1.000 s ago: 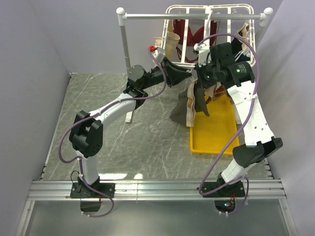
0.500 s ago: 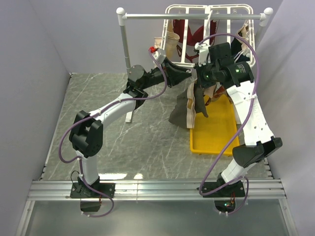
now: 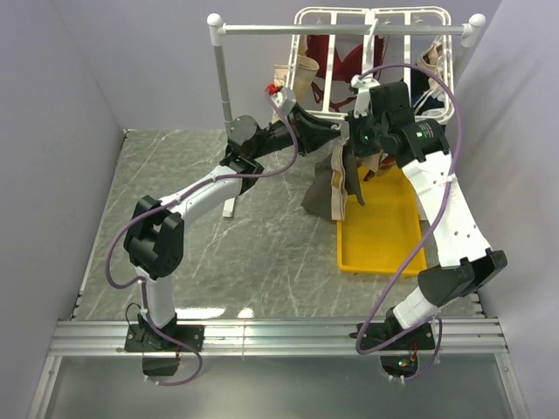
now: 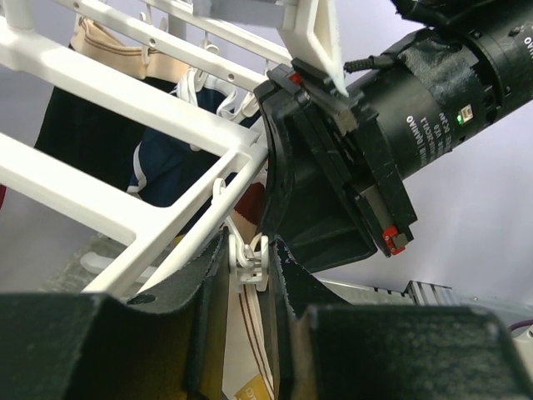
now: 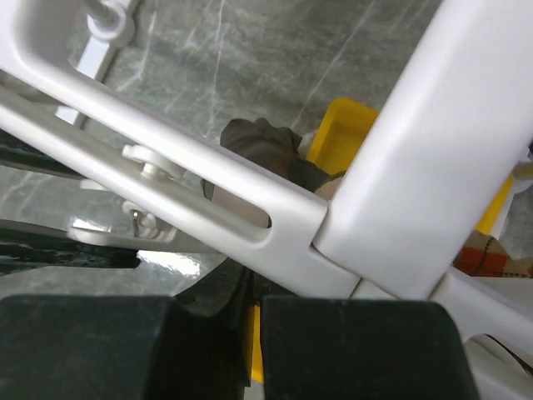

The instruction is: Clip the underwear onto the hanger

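The hanger (image 3: 325, 98), a white slatted rack, hangs at the back from a rail. The underwear (image 3: 321, 194), dark grey-brown with a beige band, hangs under its near edge above the table. My left gripper (image 3: 335, 136) is shut on a small white clip (image 4: 250, 271) dangling from a hanger slat (image 4: 125, 212); the striped beige band (image 4: 246, 333) hangs just below the clip. My right gripper (image 3: 353, 147) is close beside it, shut on the underwear's upper edge. In the right wrist view the hanger bars (image 5: 250, 208) cross in front and dark fabric (image 5: 262, 142) shows behind.
A white pole-and-rail stand (image 3: 222, 87) carries the hanger. A yellow tray (image 3: 384, 236) lies on the table at right, under the right arm. Maroon (image 3: 336, 57) and beige (image 3: 301, 74) garments hang on the hanger. Grey walls close in on both sides.
Both grippers have kept their height at the hanger's edge. The right arm has shifted a little right, and the hanging underwear has moved with it.
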Tool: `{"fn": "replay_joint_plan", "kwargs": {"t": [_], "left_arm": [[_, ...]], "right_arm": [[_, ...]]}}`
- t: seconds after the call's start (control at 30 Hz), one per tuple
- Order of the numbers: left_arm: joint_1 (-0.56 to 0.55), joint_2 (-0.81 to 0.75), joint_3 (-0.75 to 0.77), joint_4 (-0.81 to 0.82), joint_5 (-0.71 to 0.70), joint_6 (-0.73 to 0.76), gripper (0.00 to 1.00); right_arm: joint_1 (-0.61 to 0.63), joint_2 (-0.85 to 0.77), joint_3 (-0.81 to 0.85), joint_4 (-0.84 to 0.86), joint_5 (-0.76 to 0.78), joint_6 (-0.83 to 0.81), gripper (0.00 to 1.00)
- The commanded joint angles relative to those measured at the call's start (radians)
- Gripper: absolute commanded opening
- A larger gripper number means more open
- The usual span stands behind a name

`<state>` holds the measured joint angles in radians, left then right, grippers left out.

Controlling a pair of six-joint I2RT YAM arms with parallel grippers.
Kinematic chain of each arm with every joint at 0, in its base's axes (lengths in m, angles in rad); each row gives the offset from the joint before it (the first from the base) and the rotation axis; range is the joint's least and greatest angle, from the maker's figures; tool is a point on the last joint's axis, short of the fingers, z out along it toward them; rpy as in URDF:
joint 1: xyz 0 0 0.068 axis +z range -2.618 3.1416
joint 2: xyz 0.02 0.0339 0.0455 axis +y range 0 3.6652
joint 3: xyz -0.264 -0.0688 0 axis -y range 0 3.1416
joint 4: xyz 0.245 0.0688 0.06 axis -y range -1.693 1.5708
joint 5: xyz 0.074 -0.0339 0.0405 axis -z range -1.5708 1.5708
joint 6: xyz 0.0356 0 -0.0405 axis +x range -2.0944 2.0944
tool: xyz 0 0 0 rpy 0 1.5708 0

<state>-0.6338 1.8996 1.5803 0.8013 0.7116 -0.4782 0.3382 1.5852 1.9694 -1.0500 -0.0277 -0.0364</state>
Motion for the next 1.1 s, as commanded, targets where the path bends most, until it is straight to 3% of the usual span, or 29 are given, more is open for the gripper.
{"fn": "replay_joint_plan", "kwargs": {"t": [0.0,0.57,0.87,1.07], "left_arm": [[-0.049,0.012,0.033,0.003,0.227,-0.043,0.0],[-0.049,0.021,0.044,-0.017,0.204,0.016,0.0],[-0.053,-0.002,0.041,-0.109,0.164,0.139,0.0],[-0.056,0.001,0.043,-0.125,0.21,0.162,0.0]], "right_arm": [[-0.011,-0.054,0.0,0.156,0.045,0.081,0.0],[0.001,-0.028,-0.013,0.078,0.031,0.106,0.0],[0.002,-0.051,-0.027,0.035,0.031,0.046,0.0],[0.004,-0.053,-0.014,0.024,-0.012,0.046,0.0]]}}
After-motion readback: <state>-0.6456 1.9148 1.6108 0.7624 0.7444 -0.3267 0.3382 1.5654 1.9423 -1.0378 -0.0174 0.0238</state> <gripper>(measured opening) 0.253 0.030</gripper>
